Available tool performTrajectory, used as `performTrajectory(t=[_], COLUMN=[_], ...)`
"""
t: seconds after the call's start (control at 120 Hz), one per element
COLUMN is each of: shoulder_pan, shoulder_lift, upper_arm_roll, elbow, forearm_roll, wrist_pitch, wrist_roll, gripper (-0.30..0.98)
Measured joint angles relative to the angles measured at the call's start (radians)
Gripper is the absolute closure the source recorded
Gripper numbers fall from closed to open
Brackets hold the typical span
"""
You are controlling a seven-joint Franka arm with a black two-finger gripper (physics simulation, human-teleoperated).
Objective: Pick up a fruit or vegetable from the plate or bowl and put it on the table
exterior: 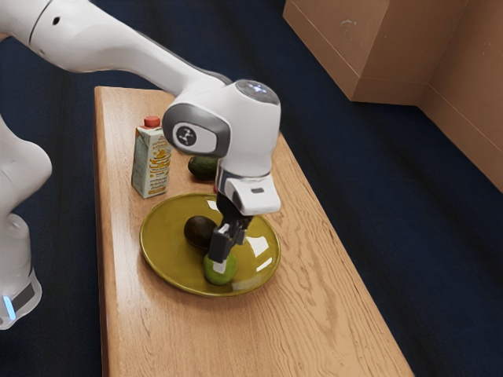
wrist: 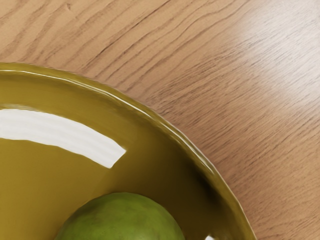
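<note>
Green fruit (exterior: 226, 275) lay on plate (exterior: 167, 245) near rim, right at lower end of claw (exterior: 224, 260); claw's opening, any grip: impossible to tell.

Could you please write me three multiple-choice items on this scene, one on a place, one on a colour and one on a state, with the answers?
1. Where is the gripper?
A) Above the floor
B) At the green fruit, over the plate
C) Under the table

2. What colour is the cap on the carton?
A) Red
B) Blue
C) White

3. How does the carton stand?
A) Lying on its side
B) Upside down
C) Upright

Answers:
1: B, as the exterior view shows it reaching down to that fruit, within the plate's rim.
2: A, since the cap at the carton's top is plainly red.
3: C, because its base is down and its cap points up.
</note>
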Motion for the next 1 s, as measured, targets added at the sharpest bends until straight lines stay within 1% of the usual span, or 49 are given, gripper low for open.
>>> performTrajectory(t=[0.192,0.367,0.633,1.0], shoulder_pan=[0.006,0.009,0.011,0.009], shoulder_lift=[-0.006,-0.006,0.008,0.013], upper_arm_roll=[0.009,0.045,0.049,0.063], elbow=[-0.027,-0.028,-0.049,-0.105], forearm_roll=[0.001,0.016,0.032,0.036], wrist_pitch=[0.018,0.025,0.044,0.084], wrist_roll=[0.003,0.007,0.010,0.013], gripper=[0.00,0.00,0.00,0.00])
